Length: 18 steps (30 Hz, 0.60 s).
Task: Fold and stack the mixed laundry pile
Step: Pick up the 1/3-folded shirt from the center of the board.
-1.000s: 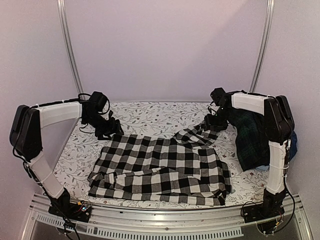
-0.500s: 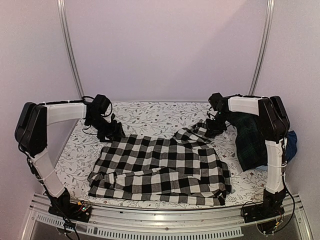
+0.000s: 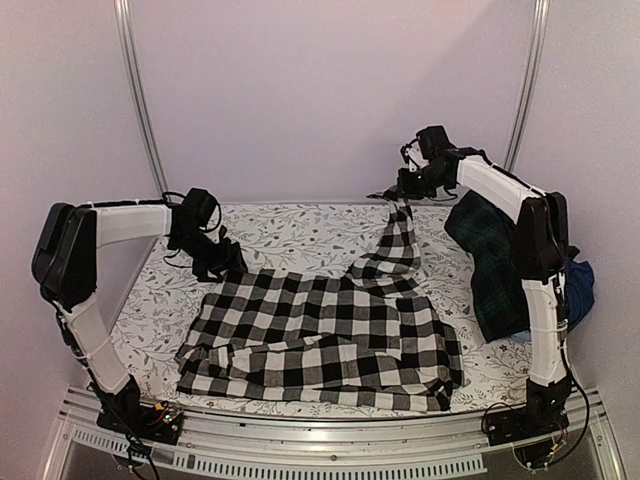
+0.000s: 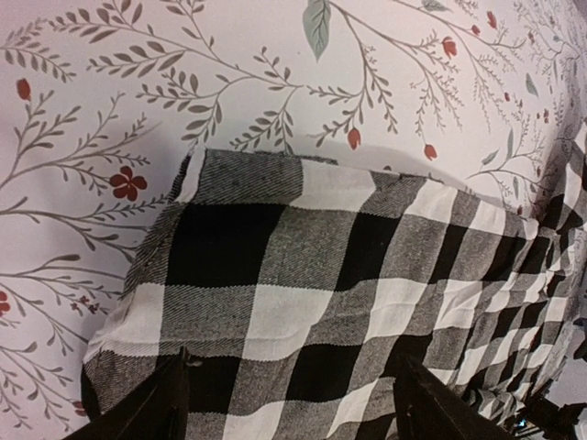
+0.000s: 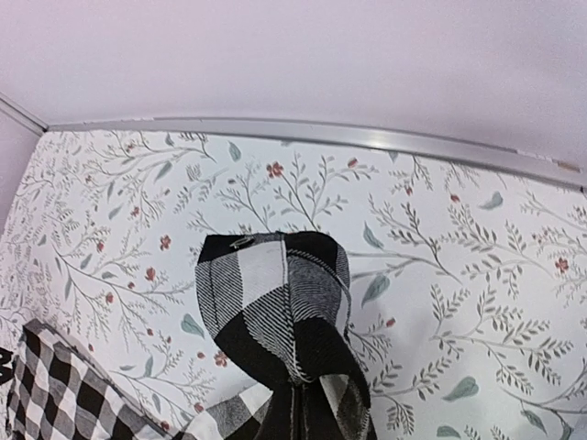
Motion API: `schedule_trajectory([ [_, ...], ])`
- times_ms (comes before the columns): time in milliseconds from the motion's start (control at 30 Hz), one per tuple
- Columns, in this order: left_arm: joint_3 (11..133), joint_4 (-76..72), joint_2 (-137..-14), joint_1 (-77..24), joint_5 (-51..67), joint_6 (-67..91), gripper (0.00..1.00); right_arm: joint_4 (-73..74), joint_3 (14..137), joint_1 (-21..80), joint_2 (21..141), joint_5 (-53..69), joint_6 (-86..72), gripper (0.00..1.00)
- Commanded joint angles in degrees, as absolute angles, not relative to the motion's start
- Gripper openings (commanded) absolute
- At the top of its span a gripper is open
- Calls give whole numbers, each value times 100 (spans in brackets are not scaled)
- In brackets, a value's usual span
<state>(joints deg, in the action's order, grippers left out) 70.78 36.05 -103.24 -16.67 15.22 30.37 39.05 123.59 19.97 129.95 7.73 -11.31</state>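
The black-and-white checked shirt (image 3: 330, 335) lies spread over the middle of the table, one far-right strip pulled up off it. My right gripper (image 3: 402, 190) is shut on the end of that strip and holds it high near the back wall. In the right wrist view the bunched checked cloth (image 5: 275, 302) shows pinched in the fingers at the bottom edge. My left gripper (image 3: 220, 264) hovers open over the shirt's far left corner (image 4: 275, 266). Its dark fingertips (image 4: 160, 403) straddle the cloth without pinching it. The dark green-navy plaid garment (image 3: 497, 262) lies heaped at the right.
A blue piece (image 3: 582, 285) hangs off the right edge behind the right arm. The floral table covering (image 3: 290, 230) shows along the back and left. Two metal uprights (image 3: 140, 100) stand at the back corners, and a rail runs along the near edge.
The right gripper shut on the shirt's far right end and rose toward the back wall, drawing a strip of checked cloth up with it. The left arm has barely moved.
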Motion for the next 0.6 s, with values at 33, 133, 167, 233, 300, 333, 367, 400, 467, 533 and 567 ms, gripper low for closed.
schedule_trajectory([
  [33,7198,3347,-10441,-1463,1530,2994,76,3186,13163,1970,13664,1471,-1159,0],
  [133,7181,3252,-10482,-1338,1638,3056,76,2198,13184,1971,13669,2114,-1442,0],
  [167,7181,3222,-10499,-1310,1657,3070,76,1891,13188,1971,13656,2282,-1553,0],
  [233,7181,3155,-10532,-1269,1687,3105,76,1356,13224,1973,13673,2556,-1786,0],
  [300,7174,3098,-10558,-1228,1673,3113,76,836,13273,1977,13754,2819,-1962,0],
  [333,7166,3061,-10575,-1208,1664,3127,76,684,13389,1978,13831,2911,-2112,0],
  [367,7157,3019,-10583,-1179,1666,3147,76,648,13606,1975,14023,2968,-2187,0],
  [400,7148,2982,-10607,-1152,1689,3173,76,638,13816,1965,14160,3036,-2273,0],
  [467,7166,2918,-10660,-1073,1733,3196,76,612,14089,1957,14464,3127,-2442,33],
  [533,7237,2879,-10722,-1041,1839,3164,77,730,14133,1916,14612,3188,-2540,60],
  [567,7276,2879,-10734,-1045,1847,3128,77,878,14126,1890,14596,3183,-2518,64],
])
